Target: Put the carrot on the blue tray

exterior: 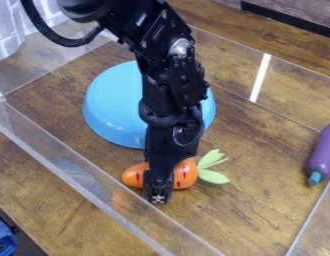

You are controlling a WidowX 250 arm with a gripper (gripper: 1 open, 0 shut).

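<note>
Blue tray (112, 105) holds nothing; carrot (185, 176) lies beside it

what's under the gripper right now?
The carrot lies on the wooden table directly beneath the gripper: orange body showing on both sides, green leaves poking out right. Its middle is covered by the gripper, so finger contact can't be seen.

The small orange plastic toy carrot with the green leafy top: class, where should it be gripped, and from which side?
Grip the small orange plastic toy carrot across its thick orange body, coming straight down from above. It lies flat on the wooden table, so its sides are exposed. The black gripper is already positioned over it; the thin leaves give poor purchase.
</note>
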